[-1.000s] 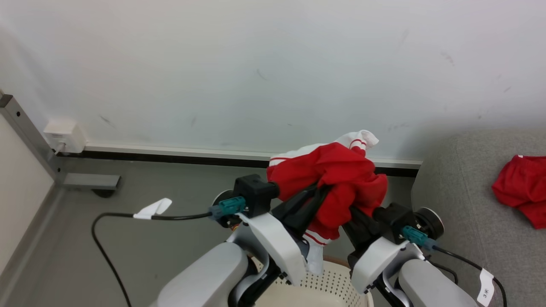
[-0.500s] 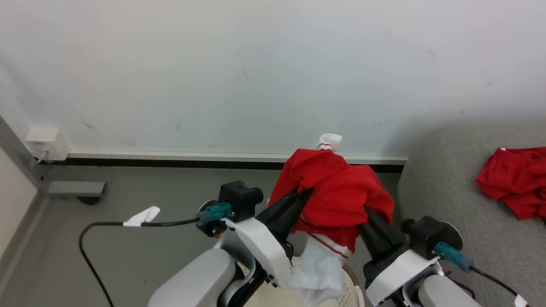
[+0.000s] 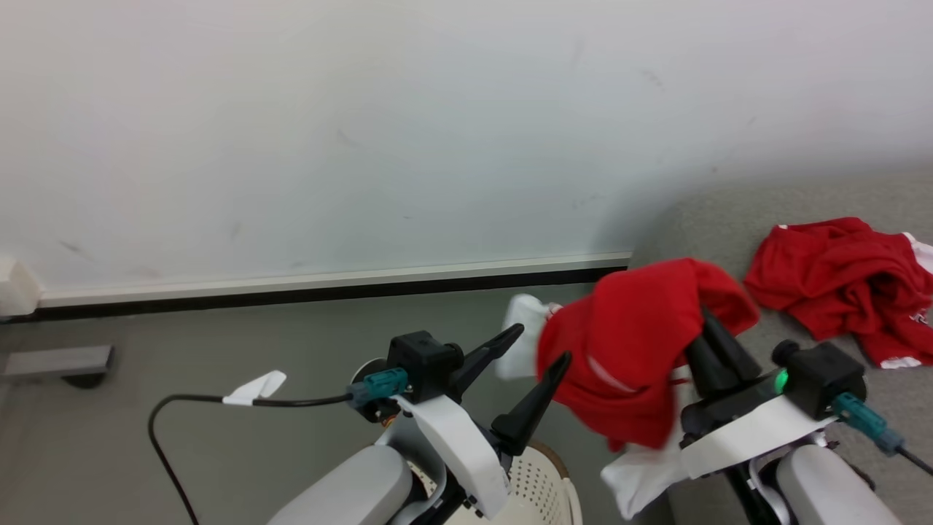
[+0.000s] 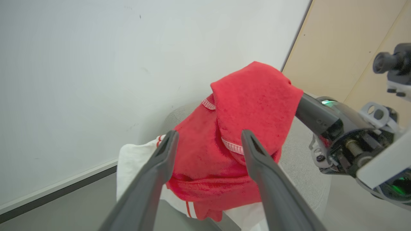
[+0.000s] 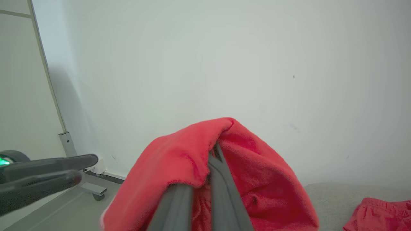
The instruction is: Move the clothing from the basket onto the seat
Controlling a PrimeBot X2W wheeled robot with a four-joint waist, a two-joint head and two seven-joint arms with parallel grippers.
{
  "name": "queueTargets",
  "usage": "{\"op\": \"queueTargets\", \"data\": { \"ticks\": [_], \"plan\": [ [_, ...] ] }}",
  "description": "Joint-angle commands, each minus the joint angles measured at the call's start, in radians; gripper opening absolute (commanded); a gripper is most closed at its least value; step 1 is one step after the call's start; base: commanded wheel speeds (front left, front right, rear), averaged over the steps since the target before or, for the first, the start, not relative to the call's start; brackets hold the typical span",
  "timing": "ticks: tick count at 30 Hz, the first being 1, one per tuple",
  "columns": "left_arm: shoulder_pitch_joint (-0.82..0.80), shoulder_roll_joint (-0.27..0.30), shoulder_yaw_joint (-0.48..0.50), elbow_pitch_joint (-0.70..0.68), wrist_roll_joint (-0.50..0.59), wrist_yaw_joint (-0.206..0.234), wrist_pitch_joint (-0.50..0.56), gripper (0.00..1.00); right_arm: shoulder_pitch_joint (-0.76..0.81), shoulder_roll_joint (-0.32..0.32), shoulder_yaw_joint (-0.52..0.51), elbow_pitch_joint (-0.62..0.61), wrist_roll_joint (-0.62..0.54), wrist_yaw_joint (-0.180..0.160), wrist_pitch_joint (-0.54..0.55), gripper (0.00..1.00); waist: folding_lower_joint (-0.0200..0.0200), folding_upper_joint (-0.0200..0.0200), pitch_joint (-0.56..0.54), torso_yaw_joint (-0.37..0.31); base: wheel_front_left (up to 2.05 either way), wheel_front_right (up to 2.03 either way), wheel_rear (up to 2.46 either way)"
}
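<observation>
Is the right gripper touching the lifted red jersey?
Touching. The right wrist view shows the right gripper shut, with the lifted red jersey draped over its fingers.

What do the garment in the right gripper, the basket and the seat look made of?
Garment: soft red cloth, matte, slightly fuzzy, draping limply; maybe knit. Basket: cream plastic, smooth, moulded round holes. Seat: grey woven upholstery, matte, likely padded.
</observation>
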Motion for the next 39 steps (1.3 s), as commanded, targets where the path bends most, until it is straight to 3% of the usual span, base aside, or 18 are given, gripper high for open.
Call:
{"op": "queueTargets", "data": {
  "ticks": [1, 17, 30, 39],
  "plan": [
    [0.014, 0.006, -0.002, -0.004, 0.008, 0.003, -0.006, 1.0, 0.011, -0.008, -0.015, -0.011, -0.01, 0.001, 0.0, 0.0, 0.0, 0.0, -0.001, -0.02, 0.0, 0.0, 0.0],
    [-0.001, 0.021, -0.016, -0.015, 0.051, 0.009, -0.047, 1.0, 0.019, -0.082, -0.192, -0.126, -0.045, 0.001, 0.0, 0.0, 0.0, 0.0, 0.021, -0.194, 0.0, 0.0, 0.0],
    [-0.032, 0.04, -0.022, 0.018, 0.09, 0.012, -0.078, 1.0, 0.063, -0.064, -0.275, -0.193, -0.067, 0.001, 0.0, 0.0, 0.0, 0.0, 0.081, -0.331, 0.0, 0.0, 0.0],
    [-0.048, 0.03, -0.028, 0.039, 0.099, 0.004, -0.085, 1.0, 0.055, -0.061, -0.291, -0.21, -0.07, 0.001, 0.0, 0.0, 0.0, 0.0, 0.105, -0.363, 0.0, 0.0, 0.0]
  ]
}}
